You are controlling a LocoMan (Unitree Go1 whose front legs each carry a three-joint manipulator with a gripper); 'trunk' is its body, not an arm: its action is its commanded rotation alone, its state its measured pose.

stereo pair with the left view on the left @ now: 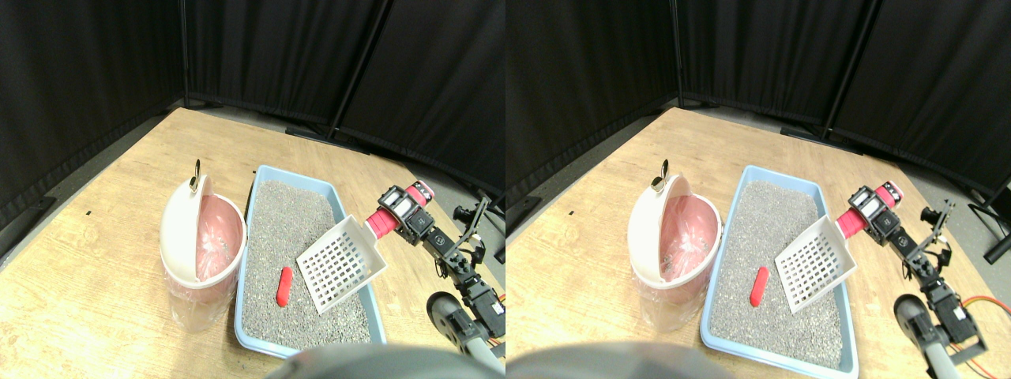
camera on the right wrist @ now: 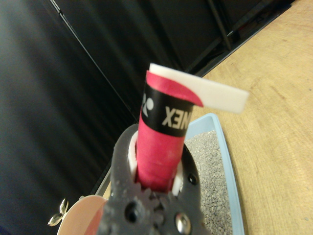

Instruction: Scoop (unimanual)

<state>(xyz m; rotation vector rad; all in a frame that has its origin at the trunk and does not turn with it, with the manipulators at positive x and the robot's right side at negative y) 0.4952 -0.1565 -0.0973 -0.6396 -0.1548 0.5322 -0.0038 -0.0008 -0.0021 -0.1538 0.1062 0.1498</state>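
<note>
- Right gripper clamped on the scoop by its red handle.
- Scoop hovers right of red piece; a shallow dig could miss it.
- A tilted lift could spill litter outside bin.

We saw wooden floor carrying white lidded bin at left, blue litter tray touching its right side.

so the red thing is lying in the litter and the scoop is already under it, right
Not quite. The red piece does lie in the litter tray, but the stereo pair view shows the white scoop beside it, apart, not under it.
</note>
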